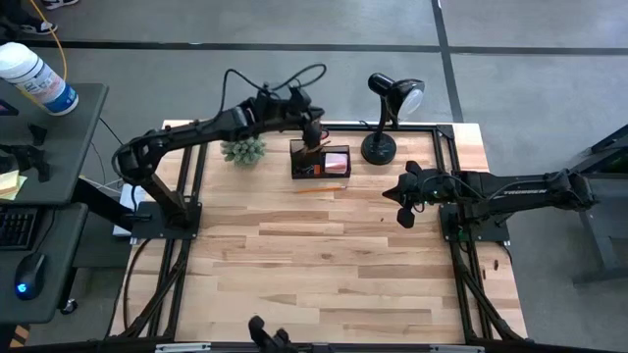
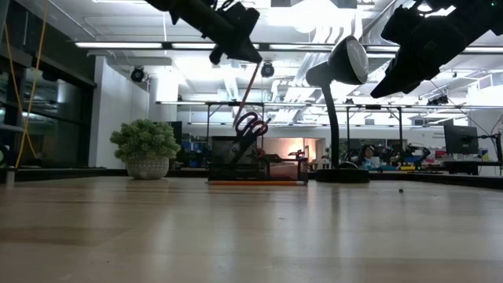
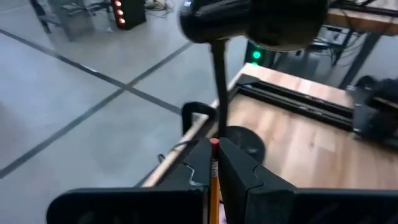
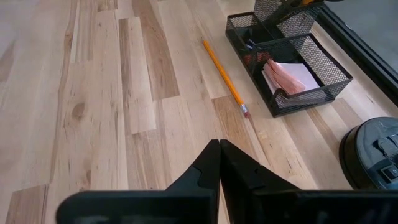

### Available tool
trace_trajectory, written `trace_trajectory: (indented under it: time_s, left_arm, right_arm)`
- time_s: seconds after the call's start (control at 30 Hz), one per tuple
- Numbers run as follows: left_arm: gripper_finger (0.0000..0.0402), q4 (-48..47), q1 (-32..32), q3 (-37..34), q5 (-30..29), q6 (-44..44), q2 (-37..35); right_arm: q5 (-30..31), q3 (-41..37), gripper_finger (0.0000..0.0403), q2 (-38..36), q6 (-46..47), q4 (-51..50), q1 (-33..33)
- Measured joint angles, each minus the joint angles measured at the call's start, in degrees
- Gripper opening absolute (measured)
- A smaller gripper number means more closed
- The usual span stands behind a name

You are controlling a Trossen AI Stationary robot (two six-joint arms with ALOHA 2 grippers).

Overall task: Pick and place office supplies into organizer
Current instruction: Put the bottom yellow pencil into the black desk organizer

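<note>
The organizer (image 4: 287,59) stands at the far edge of the surface (image 1: 324,255), between the plant (image 1: 243,150) and the desk lamp (image 1: 388,113). Pink sticky notes (image 4: 287,76) lie in its low tray, scissors (image 2: 250,126) stand in the taller compartment — its other contents are hard to make out. One orange pencil (image 4: 225,78) lies on the wood just beside it. Above the organizer, the left claw (image 3: 213,163) is clamped on another pencil (image 3: 213,177), mostly sticking out below the fingers. The right claw (image 4: 219,163) hovers closed and empty — near the lamp base.
</note>
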Motion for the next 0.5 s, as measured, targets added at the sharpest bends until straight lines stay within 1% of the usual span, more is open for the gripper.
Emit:
trace_trajectory:
  time_s: [0.2, 0.3, 0.5]
  left_arm:
    - [0.0, 0.17, 3.18, 0.0, -0.01, 4.32, 0.06]
    - [0.0, 0.17, 4.26, 0.0, -0.16, 5.04, 0.26]
    - [0.0, 0.6, 4.77, 0.0, 0.19, 6.59, 1.15]
  right_arm:
    - [0.0, 0.0, 0.0005, 0.02, 0.02, 0.0, 0.0]
    - [0.0, 0.0, 0.0006, 0.0, 0.02, 0.02, 0.02]
    - [-0.02, 0.0, 0.0001, 0.0, 1.29, 0.02, 0.01]
